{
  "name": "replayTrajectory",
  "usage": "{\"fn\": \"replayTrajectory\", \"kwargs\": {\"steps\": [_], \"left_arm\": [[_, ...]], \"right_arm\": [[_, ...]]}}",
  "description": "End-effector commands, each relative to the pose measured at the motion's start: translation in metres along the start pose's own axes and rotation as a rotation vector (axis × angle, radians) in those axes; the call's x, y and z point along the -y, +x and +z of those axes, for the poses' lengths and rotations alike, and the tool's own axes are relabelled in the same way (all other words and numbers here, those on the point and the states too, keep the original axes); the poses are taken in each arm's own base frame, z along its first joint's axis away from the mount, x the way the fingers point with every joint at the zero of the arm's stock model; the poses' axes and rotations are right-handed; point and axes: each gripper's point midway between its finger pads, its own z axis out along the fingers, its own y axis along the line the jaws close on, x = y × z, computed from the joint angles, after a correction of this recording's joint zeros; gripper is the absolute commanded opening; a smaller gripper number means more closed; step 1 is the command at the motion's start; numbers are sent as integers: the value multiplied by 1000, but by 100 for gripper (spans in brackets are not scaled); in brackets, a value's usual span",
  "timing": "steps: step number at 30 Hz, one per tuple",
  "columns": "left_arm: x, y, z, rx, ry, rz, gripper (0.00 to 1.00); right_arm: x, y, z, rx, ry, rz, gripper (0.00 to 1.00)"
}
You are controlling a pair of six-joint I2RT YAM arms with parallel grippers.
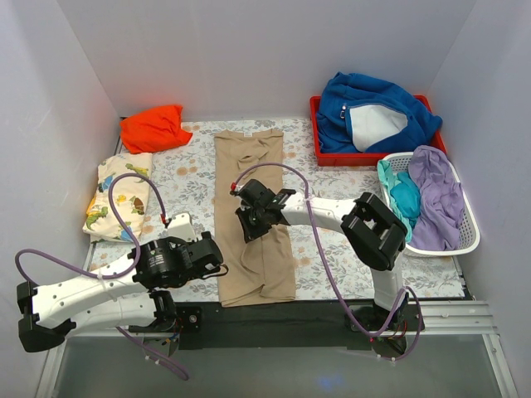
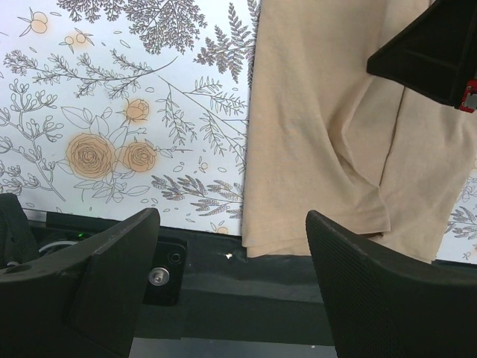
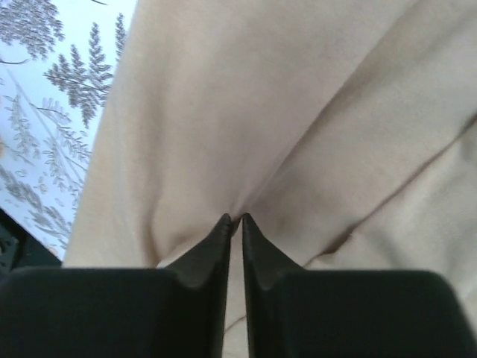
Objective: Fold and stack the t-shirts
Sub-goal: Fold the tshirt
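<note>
A tan t-shirt lies as a long folded strip down the middle of the floral mat. My right gripper presses into its middle, jaws shut on a pinch of the tan cloth. My left gripper hovers open over the black table edge just left of the tan t-shirt's near hem, nothing between its fingers. An orange t-shirt lies bunched at the back left. A cream dinosaur-print t-shirt lies folded at the left.
A red bin at the back right holds a blue fleece. A white basket on the right holds teal and purple clothes. White walls close in on three sides. A black strip runs along the mat's near edge.
</note>
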Motion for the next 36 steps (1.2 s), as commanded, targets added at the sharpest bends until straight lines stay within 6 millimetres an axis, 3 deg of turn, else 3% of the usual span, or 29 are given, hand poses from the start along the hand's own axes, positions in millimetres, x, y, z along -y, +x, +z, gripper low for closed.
{"fn": "replayTrajectory", "kwargs": {"steps": [1, 3, 12, 13, 15, 16, 17, 18, 21, 25, 28, 31, 32, 33, 36], "left_arm": [[2, -6, 5, 41, -26, -207, 79], [3, -5, 5, 38, -26, -201, 79], [1, -2, 7, 33, -39, -179, 79], [1, -1, 8, 30, -37, -169, 79], [2, 1, 10, 25, -42, -158, 79], [3, 1, 10, 22, -43, -156, 79], [3, 1, 10, 21, -42, -138, 79], [7, 1, 10, 19, -36, -133, 79], [10, -1, 10, 26, -43, -110, 79], [28, -3, 13, 20, -15, -49, 80], [31, 24, 20, -93, -32, 12, 85], [35, 59, 26, -236, -10, 20, 86], [29, 70, 30, -270, 2, 11, 86], [41, 80, 26, -326, 66, -14, 87], [37, 94, 20, -390, 130, -57, 90]], "right_arm": [[4, -17, -14, 58, 58, -19, 12], [3, -19, -21, 68, 64, -26, 1], [32, 3, -32, 54, 189, -30, 1], [35, 3, -31, 52, 202, -36, 8], [41, 7, -31, 36, 229, -42, 9], [40, 6, -31, 39, 226, -48, 21], [41, 6, -31, 36, 229, -53, 46], [40, 5, -34, 36, 233, -54, 51], [44, -5, -48, 85, 277, -57, 53], [68, -18, -77, 129, 322, -28, 56], [80, -15, -102, 148, 335, 2, 56], [87, 7, -119, 147, 319, 24, 63], [88, 22, -123, 135, 308, 31, 65], [86, 29, -125, 128, 289, 51, 65], [75, 63, -128, 86, 197, 108, 65]]}}
